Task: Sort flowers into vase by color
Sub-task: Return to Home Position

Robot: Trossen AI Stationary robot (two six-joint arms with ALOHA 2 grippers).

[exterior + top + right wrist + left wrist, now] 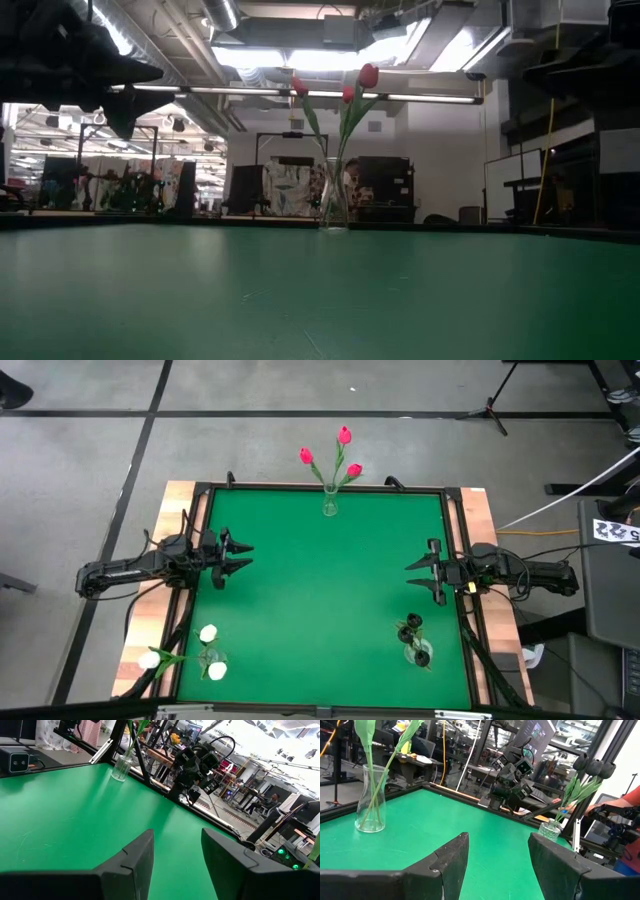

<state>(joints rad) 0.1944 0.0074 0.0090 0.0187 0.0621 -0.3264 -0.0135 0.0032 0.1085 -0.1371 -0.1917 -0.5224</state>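
Three pink-red tulips [340, 455] stand with their stems in a clear glass vase [330, 505] at the table's far edge, also in the low view [335, 110]. White tulips [208, 650] sit in a vase [212, 658] at the near left, and black tulips [412, 630] in a vase [417, 652] at the near right. My left gripper [245, 555] hovers open over the table's left side. My right gripper [412, 573] hovers open over the right side. Neither touches anything.
The green mat [320, 590] is bordered by a dark frame and wooden edges [170, 520]. Between the two grippers the mat's middle is bare. Room equipment and stands show beyond the table in the low and wrist views.
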